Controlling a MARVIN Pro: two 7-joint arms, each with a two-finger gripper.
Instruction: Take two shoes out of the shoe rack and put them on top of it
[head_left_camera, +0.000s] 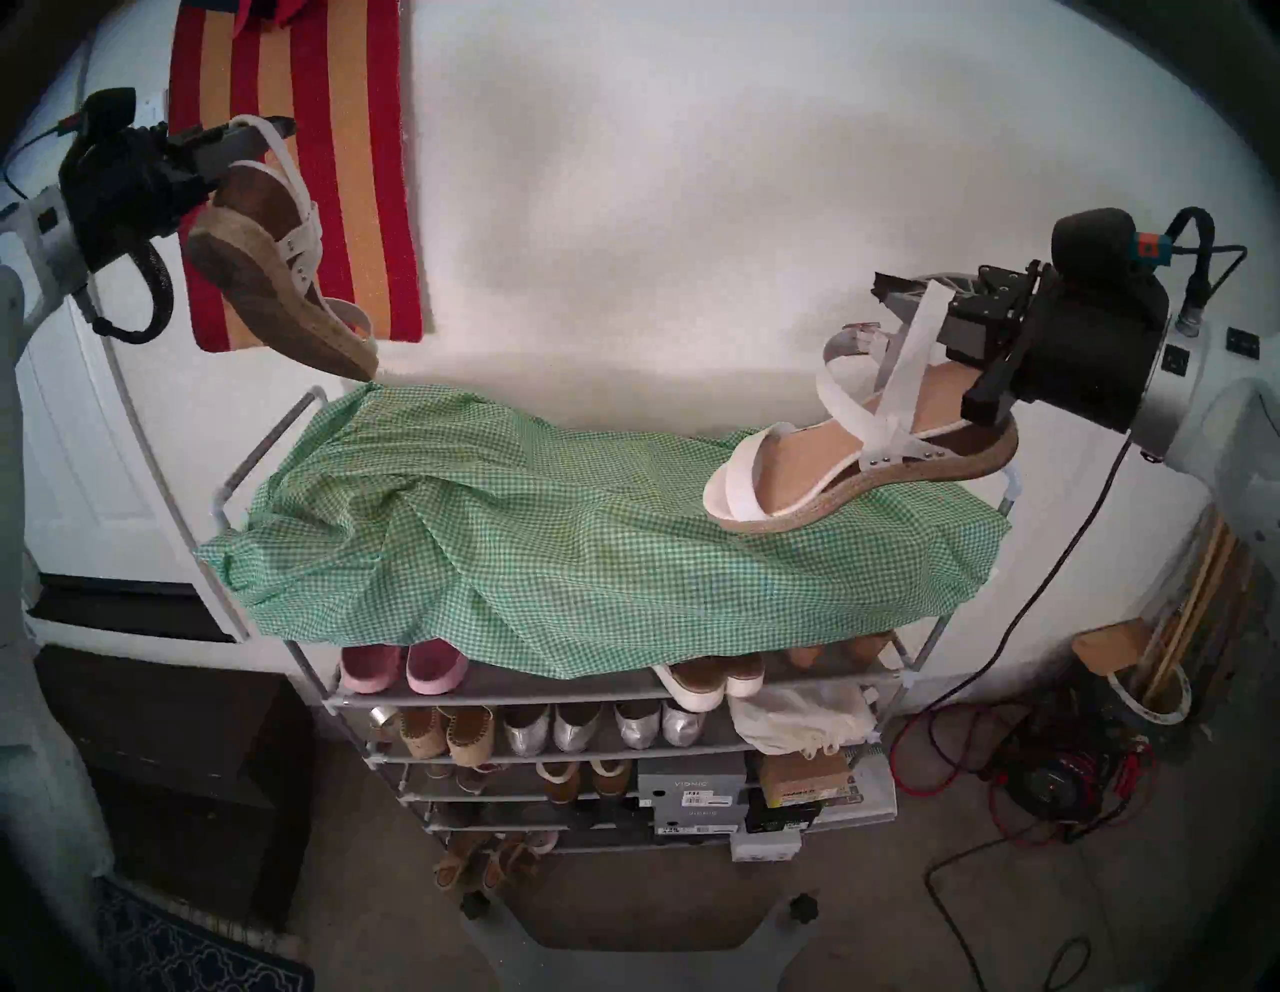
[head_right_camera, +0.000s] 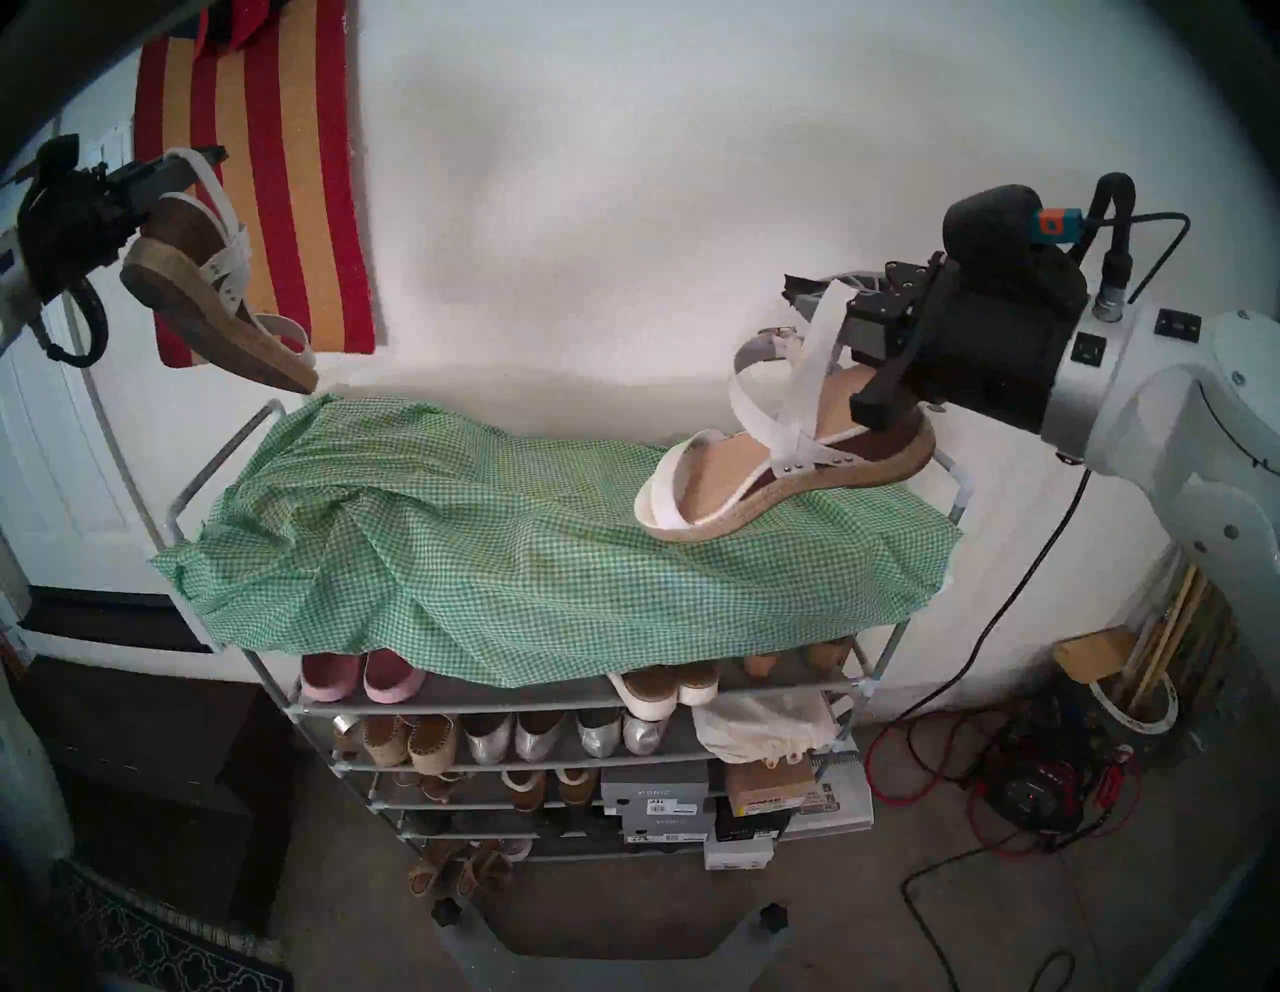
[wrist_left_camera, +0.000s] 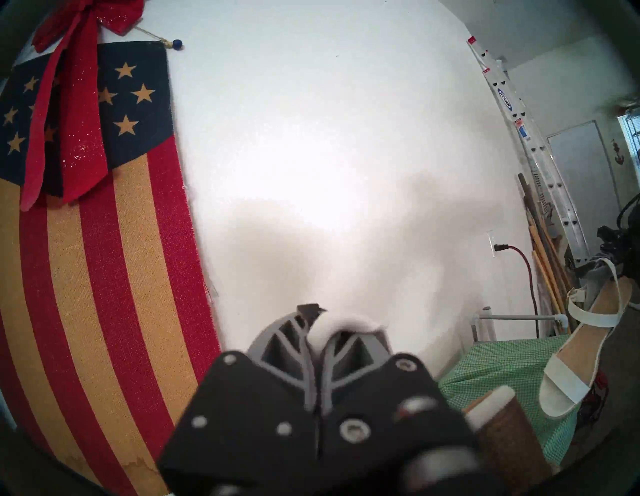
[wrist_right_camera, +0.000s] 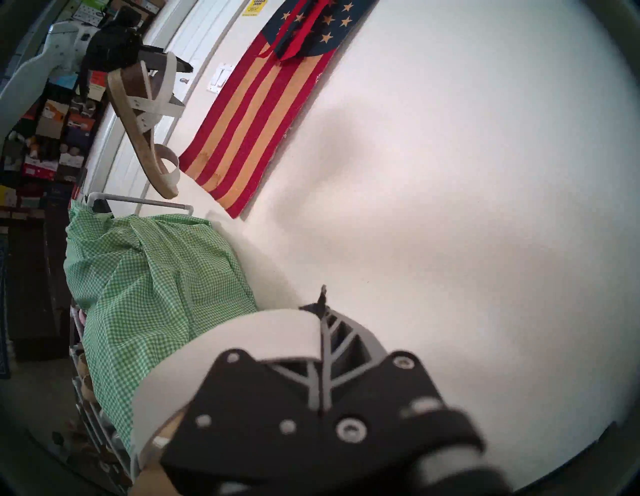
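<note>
Aluminium ladder (wrist_left_camera: 540, 166): L wrist cam only

My left gripper (head_left_camera: 267, 131) is raised high at far left, fingers pinched together and pointing slightly upward toward the right. My right gripper (head_left_camera: 900, 291) sits lower at right, level, fingers clamped and aimed left, its white forearm behind it.

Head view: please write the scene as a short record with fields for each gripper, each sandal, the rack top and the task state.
left gripper: shut on the left sandal's strap
left sandal: hanging toe-down in the air, above the rack's left end
right gripper: shut on the right sandal's strap
right sandal: in the air above the cloth, heel raised
rack top: covered by green cloth
task state: both sandals out, neither released yet
</note>
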